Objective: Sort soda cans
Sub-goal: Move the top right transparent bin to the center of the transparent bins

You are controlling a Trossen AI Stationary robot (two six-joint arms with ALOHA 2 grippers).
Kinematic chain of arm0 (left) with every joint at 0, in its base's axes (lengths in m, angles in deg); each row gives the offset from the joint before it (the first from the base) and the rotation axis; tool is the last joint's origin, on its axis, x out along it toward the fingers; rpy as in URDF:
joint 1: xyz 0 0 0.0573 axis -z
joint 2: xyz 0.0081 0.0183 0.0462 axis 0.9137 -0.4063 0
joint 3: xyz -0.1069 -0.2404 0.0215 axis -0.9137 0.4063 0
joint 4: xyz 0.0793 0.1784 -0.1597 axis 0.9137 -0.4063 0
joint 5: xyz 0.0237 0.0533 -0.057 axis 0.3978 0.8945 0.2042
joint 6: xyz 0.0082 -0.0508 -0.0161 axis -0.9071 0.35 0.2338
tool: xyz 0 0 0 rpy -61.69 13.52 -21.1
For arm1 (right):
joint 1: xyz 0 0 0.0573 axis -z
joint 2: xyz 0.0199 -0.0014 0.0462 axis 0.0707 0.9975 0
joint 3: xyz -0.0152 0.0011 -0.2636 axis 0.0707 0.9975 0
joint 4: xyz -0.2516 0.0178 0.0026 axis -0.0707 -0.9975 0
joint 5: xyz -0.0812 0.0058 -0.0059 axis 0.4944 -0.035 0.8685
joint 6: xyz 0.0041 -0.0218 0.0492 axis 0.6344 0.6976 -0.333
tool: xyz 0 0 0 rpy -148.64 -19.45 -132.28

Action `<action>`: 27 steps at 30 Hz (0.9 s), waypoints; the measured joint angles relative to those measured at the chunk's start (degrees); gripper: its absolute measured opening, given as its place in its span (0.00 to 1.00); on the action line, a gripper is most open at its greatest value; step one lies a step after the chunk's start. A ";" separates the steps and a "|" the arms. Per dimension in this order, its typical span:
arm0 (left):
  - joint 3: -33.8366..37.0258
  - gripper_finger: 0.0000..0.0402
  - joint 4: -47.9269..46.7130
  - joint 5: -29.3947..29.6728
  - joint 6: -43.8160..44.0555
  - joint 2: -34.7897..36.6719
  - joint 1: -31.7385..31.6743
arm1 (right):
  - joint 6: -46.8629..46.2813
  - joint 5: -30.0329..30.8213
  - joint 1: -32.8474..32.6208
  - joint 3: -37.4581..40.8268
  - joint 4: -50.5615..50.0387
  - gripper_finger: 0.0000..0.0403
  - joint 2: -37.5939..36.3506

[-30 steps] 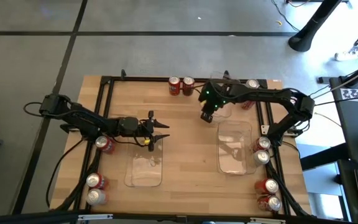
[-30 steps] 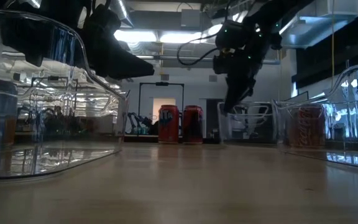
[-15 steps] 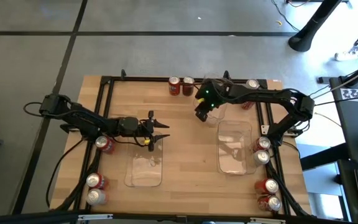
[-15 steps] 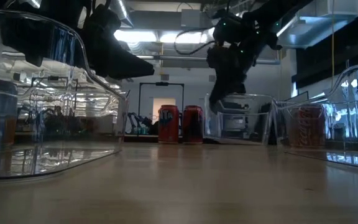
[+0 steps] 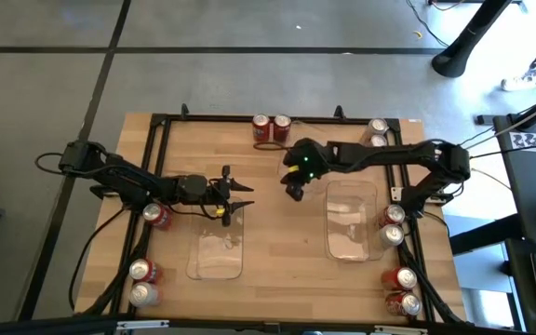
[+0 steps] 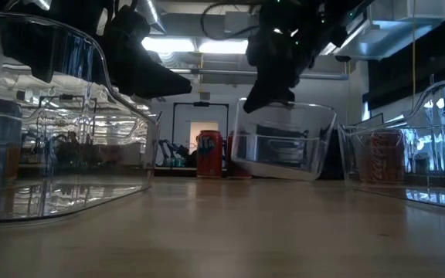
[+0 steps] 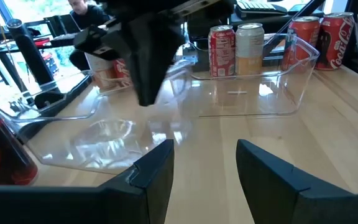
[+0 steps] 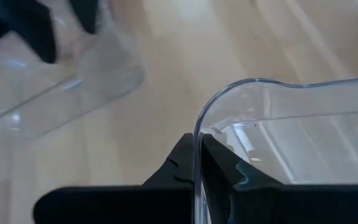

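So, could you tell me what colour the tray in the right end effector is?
Clear, colourless plastic tray, pinched at its rim by the right end effector; right wrist view shows it best.

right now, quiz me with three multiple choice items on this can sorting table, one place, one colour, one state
1. The two red cans side by side stand
a) at the table's far edge
b) inside a tray
c) on the floor

2. The lifted tray is
a) blue
b) clear
c) black

3. The right tool is
a) open over a can
b) lying flat on the table
c) shut on the tray's rim

Key: 1 a, the high view shows them there; 2 b, the room shows through it; 3 c, its fingers pinch the rim. The left tool waits open mid-table.
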 joint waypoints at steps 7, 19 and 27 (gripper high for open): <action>0.00 0.41 -0.09 0.00 0.28 0.00 0.00 | -2.54 2.77 -7.54 0.00 3.97 0.03 0.00; 0.00 0.41 -0.11 0.02 3.23 0.00 0.17 | -10.00 6.68 -20.74 0.00 7.98 0.03 1.30; -0.02 0.41 0.51 0.00 3.29 -0.02 1.68 | -13.82 6.99 -25.65 0.00 13.64 0.03 8.77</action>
